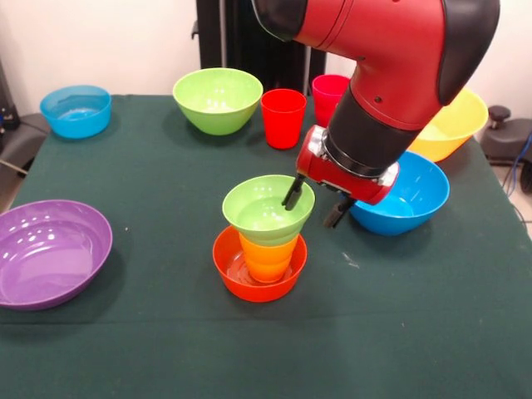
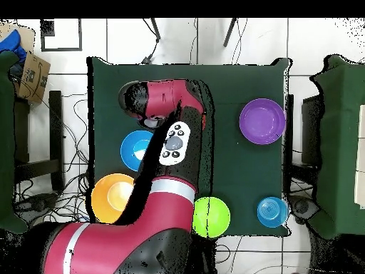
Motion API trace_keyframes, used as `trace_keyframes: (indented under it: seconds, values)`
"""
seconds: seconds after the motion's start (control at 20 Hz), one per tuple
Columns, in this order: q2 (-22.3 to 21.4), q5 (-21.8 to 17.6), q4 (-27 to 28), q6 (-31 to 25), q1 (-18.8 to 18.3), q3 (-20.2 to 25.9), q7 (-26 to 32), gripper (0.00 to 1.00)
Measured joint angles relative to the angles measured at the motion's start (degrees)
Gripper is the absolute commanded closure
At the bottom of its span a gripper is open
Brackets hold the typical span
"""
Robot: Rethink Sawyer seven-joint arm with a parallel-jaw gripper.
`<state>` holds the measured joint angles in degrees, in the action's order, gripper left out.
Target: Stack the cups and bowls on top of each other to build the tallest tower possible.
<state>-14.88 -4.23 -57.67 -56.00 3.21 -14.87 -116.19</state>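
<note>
The arm's thick red and black body hides a good deal: in the overhead view it covers the tower and the gripper altogether, and in the front view it cuts off part of the pink-magenta cup [image 1: 329, 93] and parts of the large yellow bowl [image 1: 453, 125] and the blue bowl [image 1: 403, 195] behind it. The gripper [image 1: 316, 202] hangs at the tower's rim with its two dark fingers spread apart — one finger [image 1: 293, 192] dips just inside the small green bowl [image 1: 268, 209], the other stands outside it, and nothing is clamped between them. That green bowl sits on the yellow-orange cup [image 1: 268, 256], which stands in the small orange bowl [image 1: 259, 264], directly under the gripper. Behind the gripper stand the red cup [image 1: 283, 118] and a larger green bowl [image 1: 218, 100] — both apart from the tower. Well off to the side lie the wide purple bowl [image 1: 50, 253] and a small blue bowl [image 1: 76, 110].
</note>
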Motion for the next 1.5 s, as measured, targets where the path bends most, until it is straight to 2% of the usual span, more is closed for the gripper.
trace_keyframes:
  seconds: [0.25, 0.95, 1.3, 1.5]
  values:
    - [0.02, -0.01, 1.56, -0.07, 0.09, -0.30, 0.00, 0.00]
    - [-0.34, -0.02, 11.13, -3.27, 0.66, -3.31, 0.00, 0.00]
    - [-0.59, -0.02, 15.14, -9.95, 1.22, -4.90, 0.00, 0.00]
    - [-1.47, 0.08, 15.97, -11.81, 1.80, -5.75, 0.00, 0.00]
